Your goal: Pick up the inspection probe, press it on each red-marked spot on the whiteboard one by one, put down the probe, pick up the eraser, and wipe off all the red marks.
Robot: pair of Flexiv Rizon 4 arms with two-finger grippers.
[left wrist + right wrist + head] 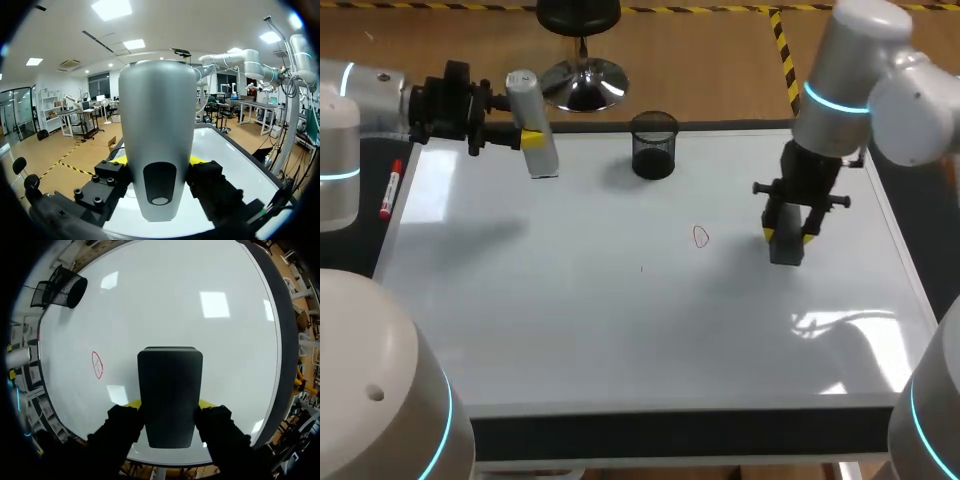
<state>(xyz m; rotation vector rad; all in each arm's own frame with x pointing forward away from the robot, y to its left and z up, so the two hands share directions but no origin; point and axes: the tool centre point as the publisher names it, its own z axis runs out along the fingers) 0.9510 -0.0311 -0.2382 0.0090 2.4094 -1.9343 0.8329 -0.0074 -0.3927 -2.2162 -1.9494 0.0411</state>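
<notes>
Grey probe (533, 125); black eraser (170, 390); red mark (700, 237); white whiteboard (620, 340).

The near half of the whiteboard (620, 340) lies open from side to side, and so does the middle stretch left of the red mark (700, 237). At the far edge a mesh cup (653, 146) stands in the way. The left gripper (532, 138) clamps the probe (533, 125) upright near it, with a gap between. The right gripper (788, 236), gripping the eraser (786, 250), blocks the board just right of the mark.
</notes>
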